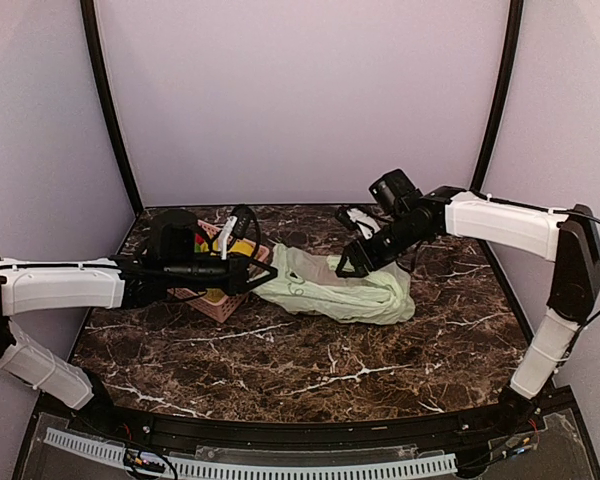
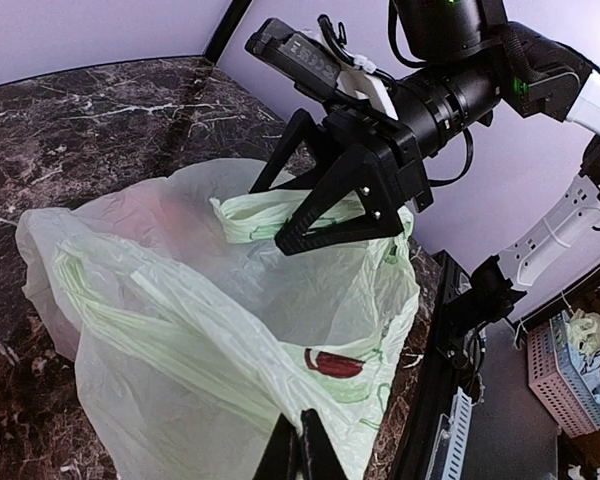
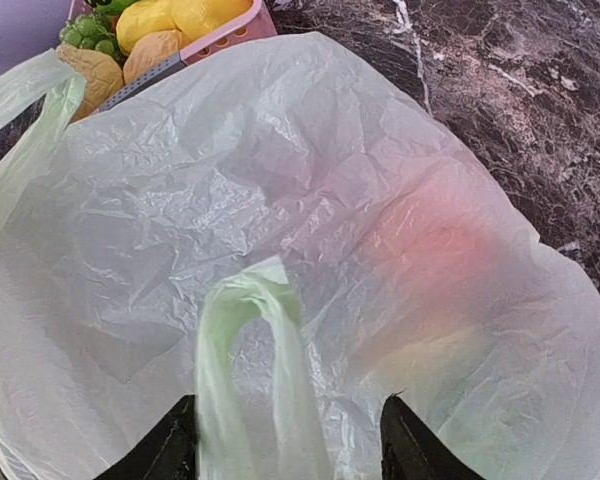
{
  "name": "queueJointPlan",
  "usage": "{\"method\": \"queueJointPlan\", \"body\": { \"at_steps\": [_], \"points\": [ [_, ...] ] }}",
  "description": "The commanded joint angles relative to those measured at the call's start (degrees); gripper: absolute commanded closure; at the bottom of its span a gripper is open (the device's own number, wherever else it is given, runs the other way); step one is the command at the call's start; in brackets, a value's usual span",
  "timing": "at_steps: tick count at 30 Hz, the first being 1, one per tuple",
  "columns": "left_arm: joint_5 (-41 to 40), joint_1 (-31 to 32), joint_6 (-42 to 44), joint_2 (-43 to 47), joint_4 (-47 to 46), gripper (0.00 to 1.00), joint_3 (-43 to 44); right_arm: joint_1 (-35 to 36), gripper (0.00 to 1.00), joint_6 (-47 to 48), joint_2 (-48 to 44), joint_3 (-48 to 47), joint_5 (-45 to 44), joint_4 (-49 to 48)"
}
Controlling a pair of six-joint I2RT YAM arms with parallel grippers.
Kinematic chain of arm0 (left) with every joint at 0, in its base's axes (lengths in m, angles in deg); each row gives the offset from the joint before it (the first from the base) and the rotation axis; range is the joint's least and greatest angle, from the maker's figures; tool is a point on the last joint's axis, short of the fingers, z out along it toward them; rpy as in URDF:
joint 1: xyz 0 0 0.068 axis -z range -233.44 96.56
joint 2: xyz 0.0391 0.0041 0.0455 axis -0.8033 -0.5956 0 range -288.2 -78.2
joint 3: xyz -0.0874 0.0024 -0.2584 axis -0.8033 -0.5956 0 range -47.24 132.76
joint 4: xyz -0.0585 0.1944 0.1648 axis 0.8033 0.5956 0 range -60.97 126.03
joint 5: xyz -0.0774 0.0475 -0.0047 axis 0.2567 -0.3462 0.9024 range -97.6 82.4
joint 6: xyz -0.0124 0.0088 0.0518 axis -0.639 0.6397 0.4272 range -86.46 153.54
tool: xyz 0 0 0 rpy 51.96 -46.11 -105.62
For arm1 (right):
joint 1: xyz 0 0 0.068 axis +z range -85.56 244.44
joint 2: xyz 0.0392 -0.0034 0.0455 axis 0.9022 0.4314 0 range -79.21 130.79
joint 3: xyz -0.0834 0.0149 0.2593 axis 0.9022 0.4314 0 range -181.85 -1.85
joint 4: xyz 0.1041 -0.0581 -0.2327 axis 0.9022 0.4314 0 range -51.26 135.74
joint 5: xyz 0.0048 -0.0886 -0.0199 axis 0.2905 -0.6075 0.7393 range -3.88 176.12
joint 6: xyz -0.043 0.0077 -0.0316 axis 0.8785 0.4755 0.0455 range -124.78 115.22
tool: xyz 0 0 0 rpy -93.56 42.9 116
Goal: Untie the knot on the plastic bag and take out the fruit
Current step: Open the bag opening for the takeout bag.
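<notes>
The light green plastic bag [image 1: 345, 292] lies on the marble table, its handles loose. My left gripper [image 1: 257, 270] is shut on the bag's left edge; in the left wrist view its fingertips [image 2: 302, 452] pinch the film. My right gripper [image 1: 354, 262] is open over the bag's middle. In the right wrist view a handle loop [image 3: 242, 330] stands between its spread fingers [image 3: 410, 440]. The fruit shows only as a blurred reddish-orange patch [image 3: 430, 245] with a yellowish patch below it, inside the bag. The patch also shows in the left wrist view [image 2: 170, 215].
A pink basket [image 1: 220, 305] stands left of the bag, under my left arm. It holds rounded yellow fruit [image 3: 185, 15], green grapes [image 3: 88, 35] and a pale textured piece [image 3: 150, 55]. Dark frame posts stand at both back corners.
</notes>
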Motion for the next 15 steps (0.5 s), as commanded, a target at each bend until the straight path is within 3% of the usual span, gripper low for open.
{"method": "queueJointPlan", "body": {
  "at_steps": [1,3,6,15],
  "points": [
    [-2.1,0.3,1.8,2.2,2.5,0.99,-1.1,0.3,0.56,-1.7,-0.5,-3.0,-3.0,1.0],
    [-5.1,0.3,2.2,2.9,3.6,0.99,-2.0,0.3,0.86,-3.0,-1.4,-3.5,-5.8,1.1],
    [-11.1,0.3,3.5,4.1,6.9,0.99,-3.3,-0.2,0.99,-5.6,-4.4,-3.1,-10.1,1.1],
    [-13.1,0.4,2.3,8.9,7.2,0.99,-11.6,-0.4,1.0,-12.6,-21.2,9.0,-14.9,-4.5]
  ]
}}
